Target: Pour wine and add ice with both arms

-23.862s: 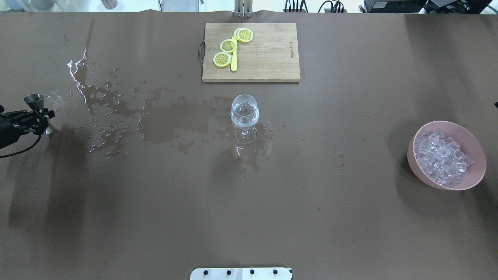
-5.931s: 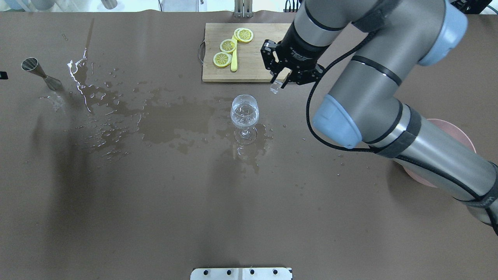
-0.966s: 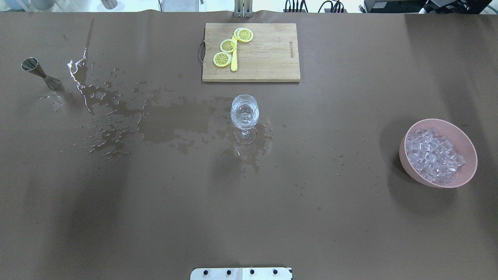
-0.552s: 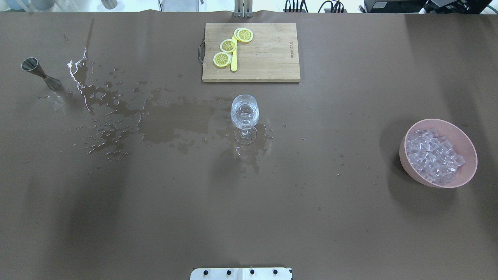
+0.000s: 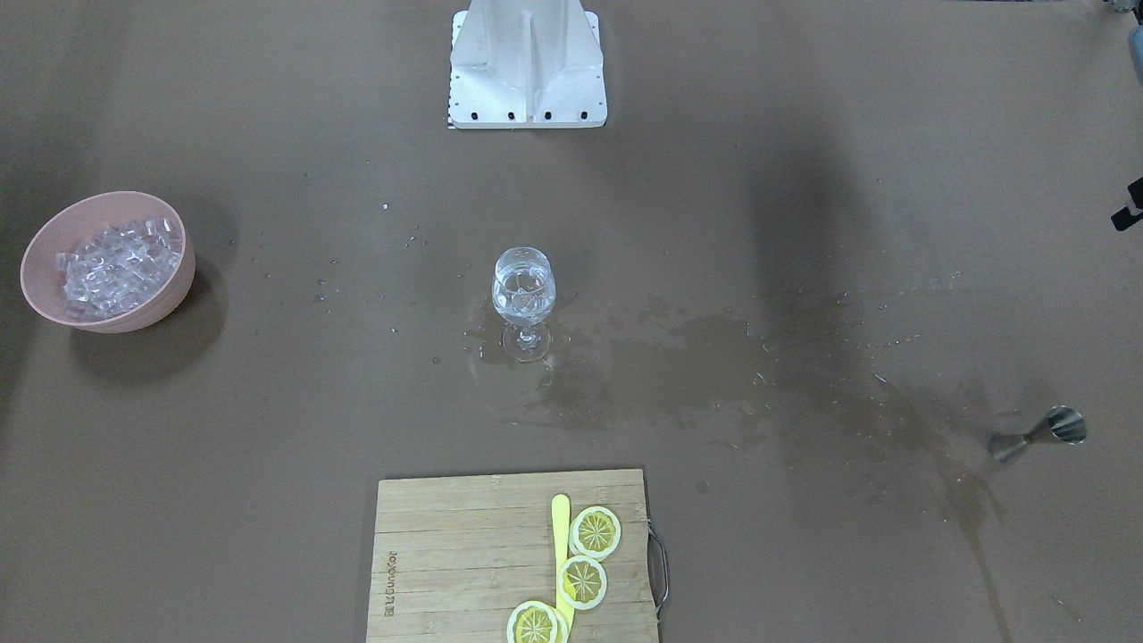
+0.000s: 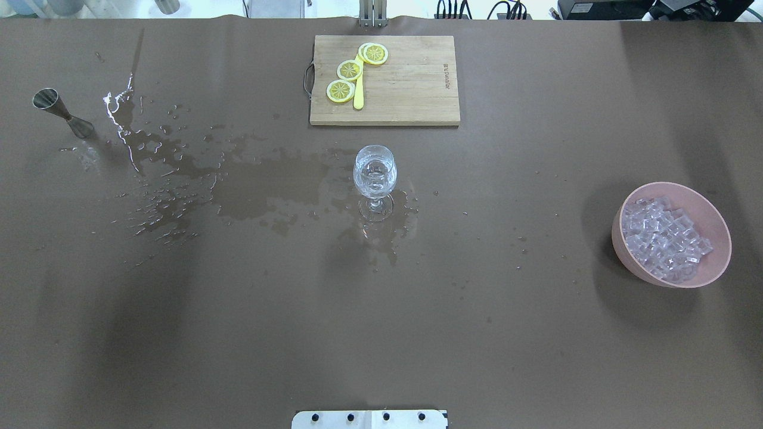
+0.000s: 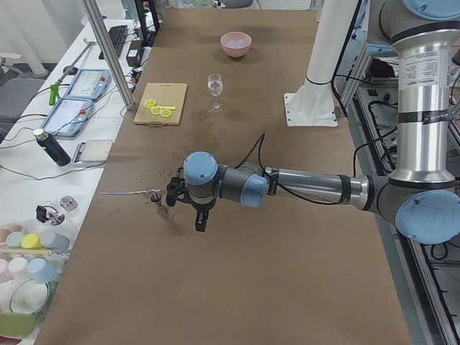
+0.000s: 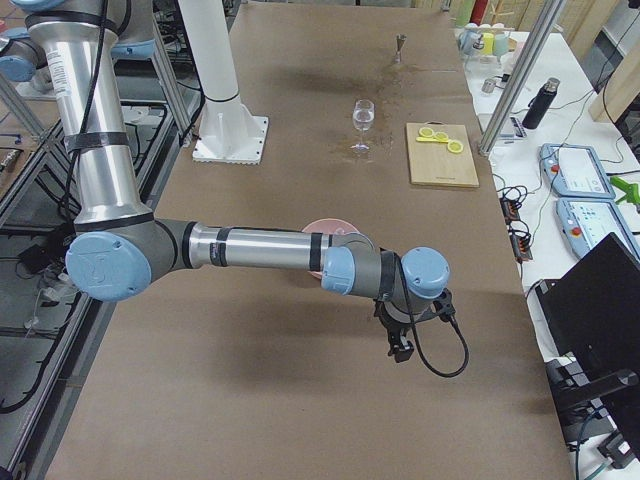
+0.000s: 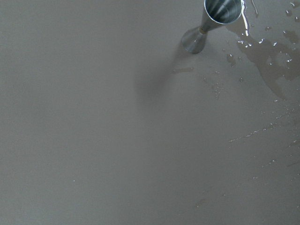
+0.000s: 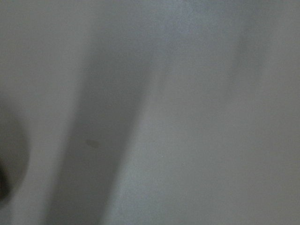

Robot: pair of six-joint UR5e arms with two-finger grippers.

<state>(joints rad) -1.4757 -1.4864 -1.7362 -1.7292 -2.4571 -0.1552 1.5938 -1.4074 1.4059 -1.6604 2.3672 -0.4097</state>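
Note:
The wine glass stands upright mid-table with clear wine in its bowl; it also shows in the front view. Ice cubes fill a pink bowl at the right. A steel jigger stands at the far left, and also shows in the left wrist view. My left gripper hovers next to the jigger, seen only from the side. My right gripper hangs over bare table beyond the bowl. I cannot tell whether either gripper is open or shut.
A wooden cutting board with lemon slices and a yellow stick lies behind the glass. Spilled liquid wets the paper from the jigger to the glass. The white base plate sits at the near edge.
Nothing differs over the last second. Earlier my left gripper held the jigger, which now stands alone. My right arm, then beside the glass with an ice cube, has withdrawn, and the bowl has shifted.

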